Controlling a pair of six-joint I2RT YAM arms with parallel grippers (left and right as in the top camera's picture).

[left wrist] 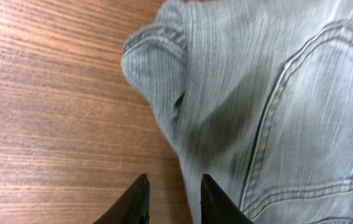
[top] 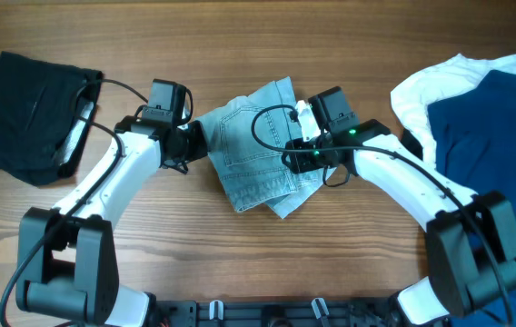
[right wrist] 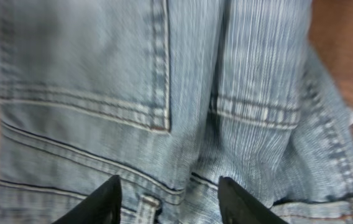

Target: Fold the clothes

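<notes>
Where the wooden table (top: 240,45) is seen from overhead, four garments lie on it. One pair of faded light-blue denim shorts (top: 256,150) sits at the middle, one black garment (top: 26,104) at the left edge, and one white garment (top: 421,86) with one navy garment (top: 494,127) lying over it at the right. Two arms reach in from the near edge, one to each side of the shorts.

The shorts are folded into a compact, layered bundle lying flat and well apart from the other clothes. Its long axis runs roughly from the far side of the table toward the near side, tilted so that the far corner leans right. One patch pocket (left wrist: 313,112) faces up. In the right wrist view, stitched seams and what looks like a belt loop (right wrist: 145,208) sit close to the fingers; which end is the waistband cannot be told for certain from overhead.

The left gripper (left wrist: 173,202) is at the left edge of the bundle. Its jaws stand a narrow way apart, bare wood shows between them, and no cloth is pinched. One fingertip (left wrist: 217,202) overlaps the denim's edge in the picture.

The right gripper (right wrist: 171,202) hangs over the right part of the shorts with its jaws spread wide, denim showing across the whole gap. It grasps nothing; whether the tips touch the cloth cannot be told.
</notes>
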